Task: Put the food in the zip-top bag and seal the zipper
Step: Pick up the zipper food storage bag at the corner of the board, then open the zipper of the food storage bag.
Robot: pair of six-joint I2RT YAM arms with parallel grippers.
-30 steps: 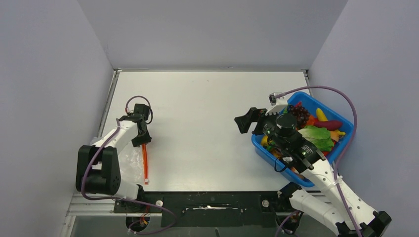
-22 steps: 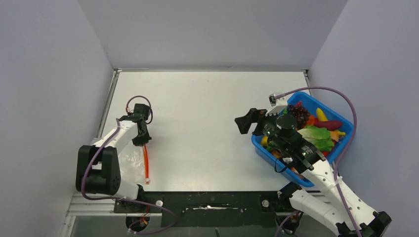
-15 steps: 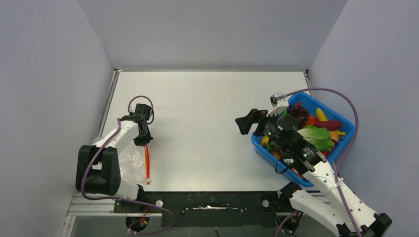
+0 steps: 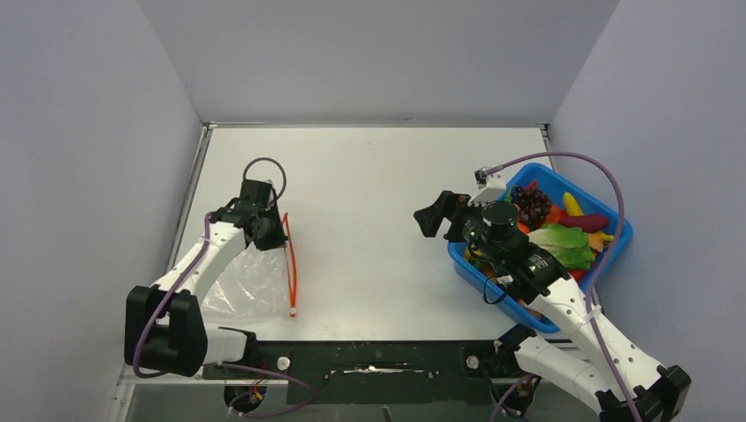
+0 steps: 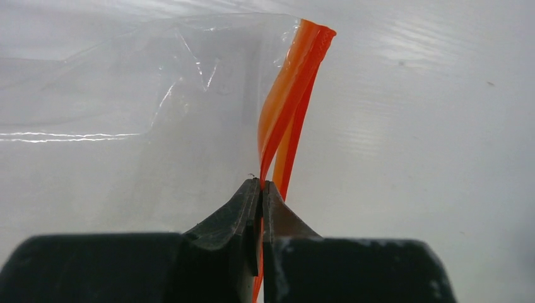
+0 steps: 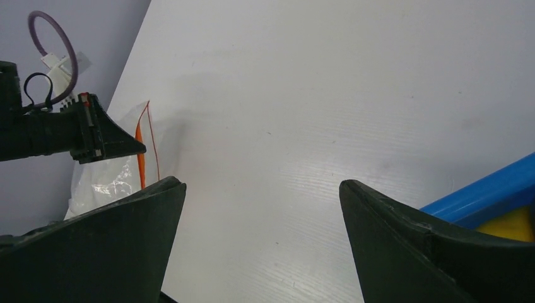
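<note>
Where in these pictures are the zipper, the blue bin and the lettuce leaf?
zipper (image 5: 293,107), left wrist view, middle of the orange strip
blue bin (image 6: 492,189), right wrist view, on its rim
lettuce leaf (image 4: 567,244), top external view, leaf's middle

On table (image 4: 369,176) at near left, zip-top bag (image 4: 242,280), at right, food (image 4: 563,239) in bin (image 4: 459,257), seemingly beside wall.

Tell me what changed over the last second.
The left claw, shut on the zipper, moved right, dragging the bag toward the middle of the table. The right claw barely shifted, open beside the bin; the food stayed in it.
</note>
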